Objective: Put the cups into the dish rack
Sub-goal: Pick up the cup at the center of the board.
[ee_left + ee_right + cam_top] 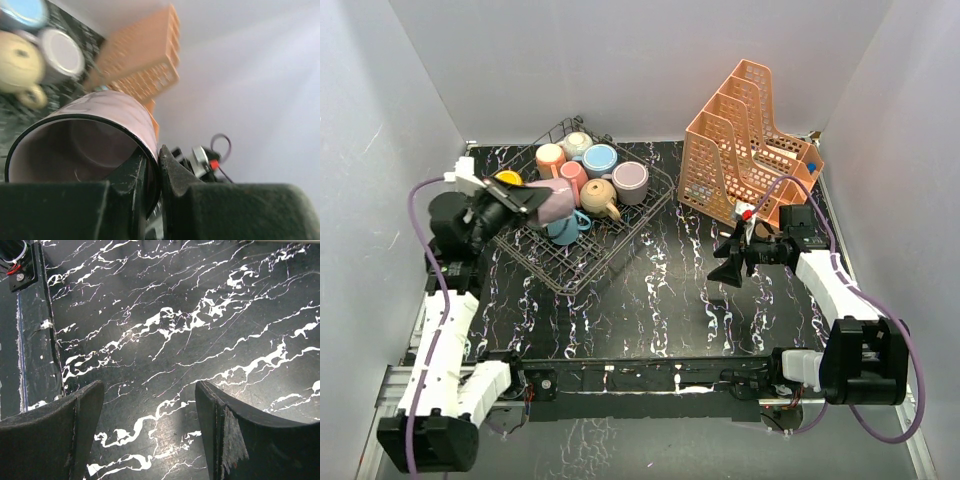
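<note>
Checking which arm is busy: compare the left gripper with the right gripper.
The left gripper is shut on the rim of a pink cup, while the right gripper is open and empty. The left gripper hangs over the dish rack, the right gripper over bare table near the orange organizer. Both are black two-finger grippers.

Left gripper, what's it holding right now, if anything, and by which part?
The left gripper holds a pink cup by its rim, pinching the wall with one finger inside the mouth and one outside.
</note>
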`<state>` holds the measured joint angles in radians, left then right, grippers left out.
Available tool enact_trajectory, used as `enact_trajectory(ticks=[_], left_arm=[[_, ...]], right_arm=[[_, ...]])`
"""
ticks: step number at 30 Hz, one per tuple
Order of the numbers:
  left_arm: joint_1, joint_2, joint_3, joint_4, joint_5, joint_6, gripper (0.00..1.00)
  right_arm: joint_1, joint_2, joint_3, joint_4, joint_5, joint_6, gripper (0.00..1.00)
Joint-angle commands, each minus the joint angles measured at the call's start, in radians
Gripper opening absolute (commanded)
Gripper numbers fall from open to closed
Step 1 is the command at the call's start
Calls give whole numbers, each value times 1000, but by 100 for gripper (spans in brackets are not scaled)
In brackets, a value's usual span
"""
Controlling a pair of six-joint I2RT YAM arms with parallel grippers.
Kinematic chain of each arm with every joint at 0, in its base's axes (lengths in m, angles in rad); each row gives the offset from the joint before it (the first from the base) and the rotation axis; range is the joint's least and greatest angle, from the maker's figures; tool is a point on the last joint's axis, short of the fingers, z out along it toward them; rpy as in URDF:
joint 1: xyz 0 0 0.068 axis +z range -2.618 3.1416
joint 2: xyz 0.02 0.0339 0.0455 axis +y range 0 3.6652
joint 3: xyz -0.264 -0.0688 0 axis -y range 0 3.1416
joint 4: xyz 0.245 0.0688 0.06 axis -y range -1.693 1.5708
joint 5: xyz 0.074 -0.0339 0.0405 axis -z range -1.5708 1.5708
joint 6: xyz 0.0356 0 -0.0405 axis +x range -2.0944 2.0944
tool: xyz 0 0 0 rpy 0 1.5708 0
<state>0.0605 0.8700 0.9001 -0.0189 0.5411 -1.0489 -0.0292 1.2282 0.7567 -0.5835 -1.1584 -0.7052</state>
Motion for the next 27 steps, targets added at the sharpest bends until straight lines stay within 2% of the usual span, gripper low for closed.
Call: enact_trajectory(ticks=[1,4,9,12,18,21,27], left_arm=[[-242,1,-15,371,-10,-97,0],[-440,28,-62,479,-133,-62,0],[-740,133,-156,782,-340,-8,0],[-860,213,-146,884,-410,59,0],[-971,327,-142,1114,-502,119,0],[-1000,358,-130,1201,-528,171,0],[-1022,439,-25,1302,-515,202,0]], right_arm=[[-15,-67,3,18,-75,-17,76],[-17,-99,-11,32,-113,-15,77],[-17,-154,-9,13,-180,-29,82],[-17,-180,28,-42,-195,-22,85],[-17,-200,127,-206,-242,-21,87],[-17,-230,153,-201,-271,45,88],[-17,-291,106,161,-317,465,92]])
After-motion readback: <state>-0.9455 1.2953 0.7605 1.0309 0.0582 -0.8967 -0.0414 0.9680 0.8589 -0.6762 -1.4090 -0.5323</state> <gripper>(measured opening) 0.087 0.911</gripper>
